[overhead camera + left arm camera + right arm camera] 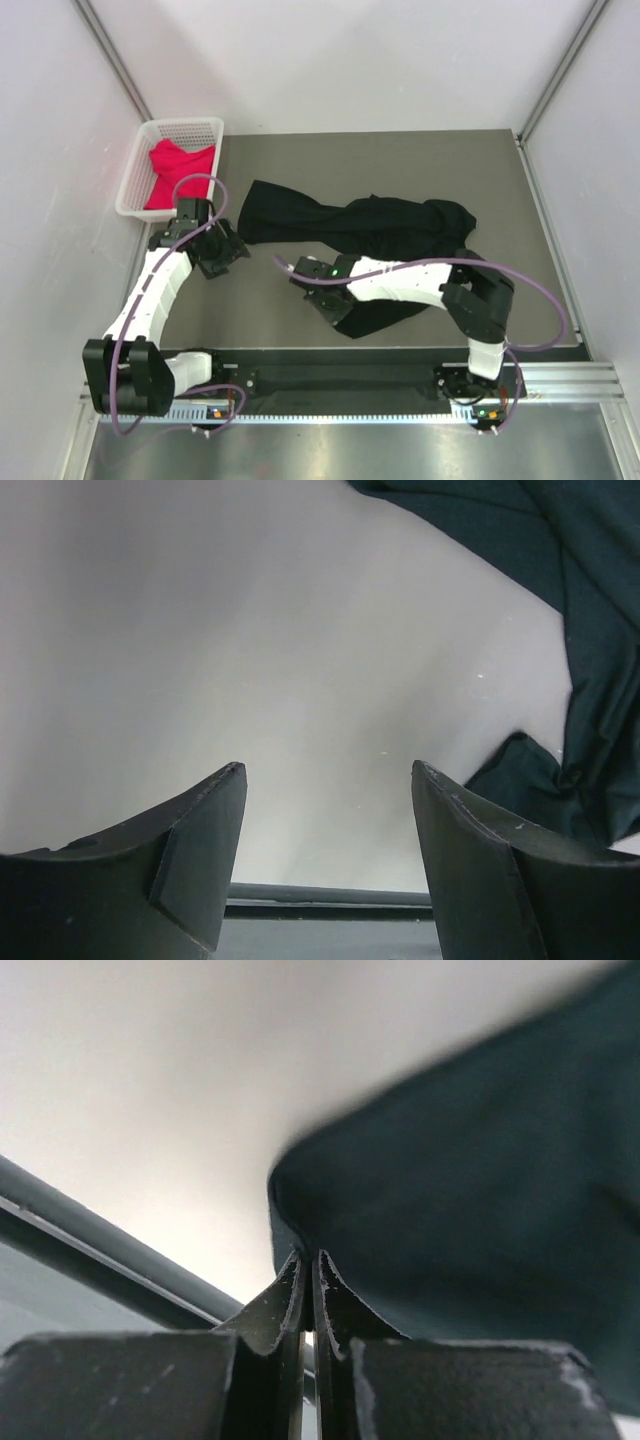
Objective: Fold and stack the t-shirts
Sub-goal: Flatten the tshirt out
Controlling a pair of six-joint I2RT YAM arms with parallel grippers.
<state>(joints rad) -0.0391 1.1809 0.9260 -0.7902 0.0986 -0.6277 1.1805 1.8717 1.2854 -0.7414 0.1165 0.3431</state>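
Black shirt [380, 225] lies crumpled and unfolded across the middle of the table [300, 160]. Its long axis runs left to right, with one end toward the basket side and the other bunched at the right. A flap trails from its middle toward the near edge, passing under the right arm. The right claw [297, 275] sits on the near side of the shirt's left half, just left of that trailing flap, and points left. In its wrist view the right claw [308, 1258] has its fingers [275, 1310] pressed together with only a thin slit between them. The shirt's [480, 1160] edge comes right down to the tips on the right side, but I cannot tell whether any cloth is caught between them. The left claw [232, 252] is just beside the shirt's left end and a little nearer, held well above bare table. In its wrist view the left claw [328, 770] is spread wide with nothing between the fingers [200, 830]. There the shirt [600, 630] fills the upper right corner and right edge, and one dark fold sits close beyond the right finger. Pale table [250, 630] shows across the rest of that view. Red shirt [178, 168] is bundled inside the white basket [185, 124] at the far left corner of the table, well apart from the black one and beyond the left claw.
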